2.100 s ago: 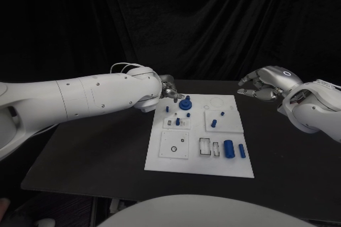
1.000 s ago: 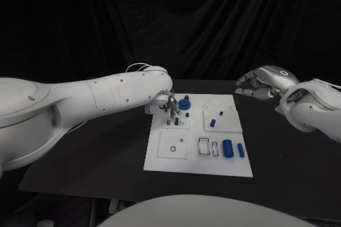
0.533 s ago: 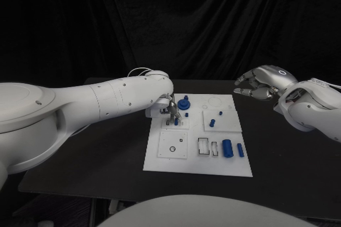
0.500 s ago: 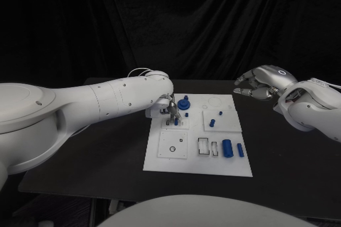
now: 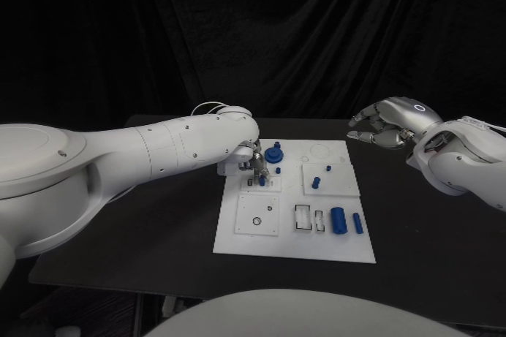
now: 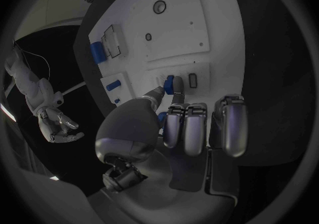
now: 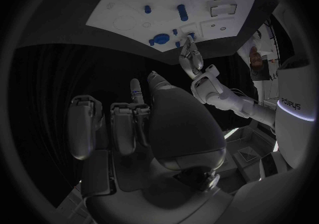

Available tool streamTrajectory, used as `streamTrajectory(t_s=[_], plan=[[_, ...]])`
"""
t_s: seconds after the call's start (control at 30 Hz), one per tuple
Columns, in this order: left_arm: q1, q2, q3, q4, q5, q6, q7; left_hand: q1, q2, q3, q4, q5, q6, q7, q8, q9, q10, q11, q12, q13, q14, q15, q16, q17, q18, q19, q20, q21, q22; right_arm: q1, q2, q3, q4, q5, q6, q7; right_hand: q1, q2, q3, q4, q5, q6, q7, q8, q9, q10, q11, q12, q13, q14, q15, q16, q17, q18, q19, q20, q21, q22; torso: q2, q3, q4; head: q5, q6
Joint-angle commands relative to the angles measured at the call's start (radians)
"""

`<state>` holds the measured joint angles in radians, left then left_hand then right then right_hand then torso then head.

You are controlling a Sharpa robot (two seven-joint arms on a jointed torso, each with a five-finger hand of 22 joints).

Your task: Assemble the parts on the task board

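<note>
While the left hand (image 6: 176, 123) pinches a blue peg (image 6: 169, 84), it stands upright on the task board (image 5: 276, 242).
Blue knob (image 5: 274, 155) just beside; right hand (image 5: 387, 123) curled, holding nothing, well apart.

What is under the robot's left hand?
Under the left hand lies the far left part of the white board. A fingertip touches a small blue peg standing in the board there. What lies beneath the palm is covered.

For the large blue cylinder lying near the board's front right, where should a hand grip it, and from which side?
Grip the large blue cylinder across its middle, coming from above with fingers on its two long sides. It lies flat on the task board, so its ends offer less hold, and the smaller blue peg beside it leaves little room.
</note>
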<state>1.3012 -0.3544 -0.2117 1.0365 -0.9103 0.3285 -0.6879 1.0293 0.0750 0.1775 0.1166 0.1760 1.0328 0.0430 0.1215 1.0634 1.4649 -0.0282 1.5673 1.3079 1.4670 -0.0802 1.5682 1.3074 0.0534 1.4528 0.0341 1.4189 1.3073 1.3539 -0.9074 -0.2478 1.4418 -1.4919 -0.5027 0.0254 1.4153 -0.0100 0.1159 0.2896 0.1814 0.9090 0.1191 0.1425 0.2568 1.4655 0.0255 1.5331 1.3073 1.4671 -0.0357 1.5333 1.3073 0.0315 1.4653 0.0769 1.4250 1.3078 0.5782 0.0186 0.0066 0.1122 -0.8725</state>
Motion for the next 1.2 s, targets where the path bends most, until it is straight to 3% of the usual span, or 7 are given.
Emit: streamTrajectory(t_s=[0.03,0.27,0.57,0.77,0.9,1.2], plan=[[-0.002,0.005,0.001,0.000,0.008,0.009,0.025,0.007,0.008,0.006,-0.011,0.008,0.008,0.001,-0.007,-0.005,0.106,0.001,0.003,0.263,0.104,0.002,0.003,0.263,-0.001,-0.006,0.001,-0.007,0.116,-0.002,0.002,0.001,-0.001,-0.002,-0.005,-0.014,-0.010,-0.001,-0.002,0.000,0.005,0.007,-0.001,-0.006,-0.001,0.052,0.004,-0.004,0.221,0.085,0.004,0.000,0.227,0.007,0.016,0.003,-0.005,0.212,0.000,-0.0004,-0.0006,0.000,0.000],[-0.005,0.009,0.001,-0.003,0.008,0.007,0.036,0.017,0.006,0.039,-0.042,0.061,0.011,0.001,-0.019,-0.022,0.106,0.001,0.003,0.263,0.104,0.003,0.003,0.263,0.000,-0.009,0.001,-0.013,0.116,-0.002,0.004,0.001,-0.004,-0.002,-0.003,-0.014,-0.011,-0.001,-0.002,0.000,0.006,0.007,-0.001,-0.006,-0.001,0.051,0.004,-0.004,0.221,0.085,0.004,0.000,0.227,0.008,0.016,0.003,-0.006,0.212,0.000,0.0002,0.0005,0.000,0.000],[-0.013,0.009,0.001,-0.003,0.008,-0.011,0.056,0.017,-0.002,0.101,-0.087,0.105,0.022,-0.002,-0.023,-0.031,0.106,-0.002,0.003,0.263,0.104,0.001,0.003,0.263,0.000,-0.007,0.000,-0.013,0.121,-0.002,0.006,0.001,-0.008,-0.002,-0.001,-0.016,-0.011,0.000,-0.001,0.000,0.007,0.008,-0.001,-0.006,-0.002,0.051,0.005,-0.004,0.220,0.085,0.005,0.000,0.226,0.008,0.016,0.003,-0.006,0.212,-0.001,-0.0004,0.0002,0.002,0.000],[-0.015,0.002,0.001,0.003,0.008,-0.030,0.060,0.003,-0.019,0.190,-0.141,0.161,0.031,-0.004,-0.021,-0.031,0.106,-0.005,0.003,0.263,0.104,-0.001,0.003,0.263,-0.001,-0.004,-0.004,-0.013,0.126,-0.002,0.006,0.001,-0.010,-0.002,0.000,-0.017,-0.010,0.001,0.000,-0.001,0.008,0.009,-0.002,-0.005,-0.002,0.050,0.005,-0.005,0.219,0.084,0.005,-0.001,0.226,0.008,0.015,0.003,-0.008,0.211,-0.001,0.0000,-0.0002,0.001,0.000],[-0.016,-0.010,0.001,0.016,0.008,-0.054,0.061,-0.037,-0.044,0.302,-0.199,0.198,0.045,-0.009,-0.005,-0.015,0.106,-0.009,0.003,0.263,0.104,-0.006,0.003,0.263,-0.002,-0.001,-0.007,-0.013,0.131,-0.002,0.006,0.001,-0.010,-0.002,-0.001,-0.018,-0.010,0.001,0.000,-0.001,0.008,0.009,-0.002,-0.005,-0.002,0.050,0.005,-0.005,0.219,0.084,0.005,-0.001,0.226,0.008,0.015,0.003,-0.008,0.211,0.000,0.0000,-0.0001,0.000,0.000],[-0.017,-0.043,0.001,0.060,0.008,-0.137,0.082,-0.079,-0.060,0.402,-0.252,0.204,0.053,-0.013,0.021,0.020,0.106,-0.014,0.003,0.263,0.104,-0.010,0.003,0.263,-0.002,0.002,-0.011,-0.014,0.136,-0.005,0.004,0.001,-0.011,-0.002,-0.001,-0.019,-0.010,0.001,0.000,-0.001,0.008,0.009,-0.002,-0.005,-0.002,0.050,0.005,-0.005,0.219,0.084,0.005,-0.001,0.226,0.008,0.015,0.003,-0.008,0.211,-0.001,0.0007,0.0002,0.000,0.000]])
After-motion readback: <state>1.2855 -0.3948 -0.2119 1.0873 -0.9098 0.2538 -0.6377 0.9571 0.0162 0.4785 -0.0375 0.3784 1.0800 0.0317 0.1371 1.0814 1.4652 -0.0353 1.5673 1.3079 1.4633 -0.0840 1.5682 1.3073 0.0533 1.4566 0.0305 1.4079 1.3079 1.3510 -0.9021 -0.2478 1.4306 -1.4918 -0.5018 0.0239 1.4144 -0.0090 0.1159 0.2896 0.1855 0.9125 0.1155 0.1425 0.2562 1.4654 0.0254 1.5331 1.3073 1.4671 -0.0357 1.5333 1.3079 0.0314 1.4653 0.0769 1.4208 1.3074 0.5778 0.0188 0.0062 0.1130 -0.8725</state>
